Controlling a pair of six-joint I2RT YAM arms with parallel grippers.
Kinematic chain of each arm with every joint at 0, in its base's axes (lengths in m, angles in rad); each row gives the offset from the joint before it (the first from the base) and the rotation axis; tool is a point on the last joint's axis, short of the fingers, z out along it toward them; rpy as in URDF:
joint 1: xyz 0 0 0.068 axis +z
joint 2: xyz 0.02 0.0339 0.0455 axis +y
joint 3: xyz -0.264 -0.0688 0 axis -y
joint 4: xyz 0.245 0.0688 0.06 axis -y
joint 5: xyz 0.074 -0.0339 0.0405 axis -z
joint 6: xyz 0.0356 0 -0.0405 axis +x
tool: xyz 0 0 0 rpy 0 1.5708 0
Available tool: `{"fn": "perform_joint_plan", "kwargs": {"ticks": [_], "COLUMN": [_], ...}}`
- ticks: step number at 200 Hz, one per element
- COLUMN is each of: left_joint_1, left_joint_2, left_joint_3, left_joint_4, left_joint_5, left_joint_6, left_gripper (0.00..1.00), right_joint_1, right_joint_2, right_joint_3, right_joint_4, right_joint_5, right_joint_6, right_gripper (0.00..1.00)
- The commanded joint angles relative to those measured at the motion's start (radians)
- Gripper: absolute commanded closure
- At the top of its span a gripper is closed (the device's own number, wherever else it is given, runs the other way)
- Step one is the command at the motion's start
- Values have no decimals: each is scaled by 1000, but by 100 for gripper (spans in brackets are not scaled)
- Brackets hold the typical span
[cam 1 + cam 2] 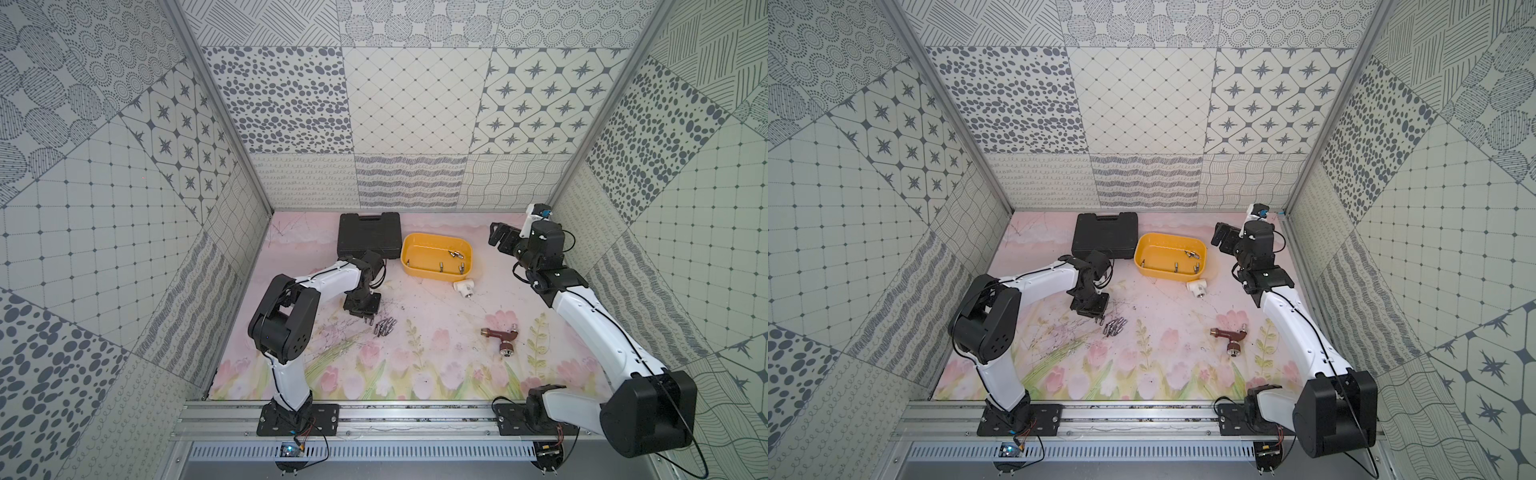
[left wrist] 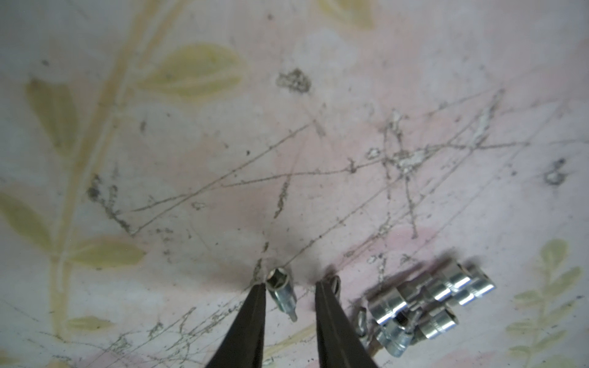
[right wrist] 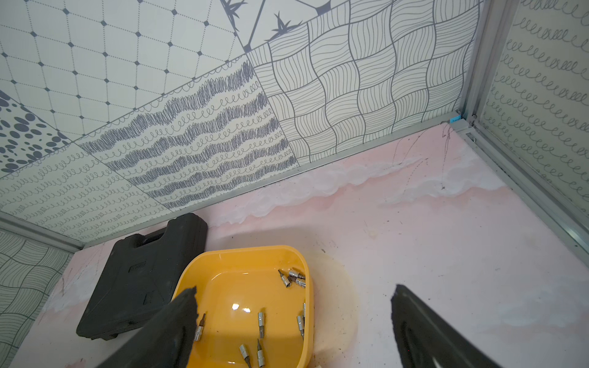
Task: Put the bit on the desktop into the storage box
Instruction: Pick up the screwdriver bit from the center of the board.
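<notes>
A pile of small silver bits (image 1: 384,323) (image 1: 1115,325) lies on the flowered desktop left of centre. My left gripper (image 1: 368,319) (image 1: 1099,319) points down at the pile's left edge. In the left wrist view its fingers (image 2: 258,312) stand a little apart, open, astride one bit (image 2: 282,294); that bit leans by one finger with a gap to the other, and the pile (image 2: 430,302) lies just outside. The yellow storage box (image 1: 432,272) (image 1: 1167,272) (image 3: 236,283) sits at the back with several bits inside. My right gripper (image 1: 496,237) (image 3: 294,288) hovers wide open and empty beside the box's right end.
A black tool case (image 1: 369,232) (image 3: 137,280) lies shut, left of the box, touching it. A white pipe fitting (image 1: 464,289) sits just in front of the box's right corner. A brown tap (image 1: 503,336) lies on the right half of the desktop. Patterned walls close three sides.
</notes>
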Motion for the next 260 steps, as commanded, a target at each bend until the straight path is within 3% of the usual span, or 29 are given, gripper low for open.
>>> {"fn": "perform_joint_plan", "kwargs": {"ticks": [1, 147, 260], "left_joint_1": [-4, -4, -4], "left_joint_2": [11, 40, -31], "left_joint_3": [4, -21, -19], "left_joint_4": [-22, -8, -10], "left_joint_5": [-25, -46, -28], "left_joint_6": [22, 19, 24], "left_gripper": [70, 79, 87], "right_joint_1": [-9, -19, -24], "right_joint_2": [-15, -21, -35], "right_joint_3": [-9, -18, -24], "right_joint_4": [43, 43, 43], "right_joint_5": [-5, -11, -14], "right_joint_6": [10, 17, 19], "right_gripper": [3, 3, 3]}}
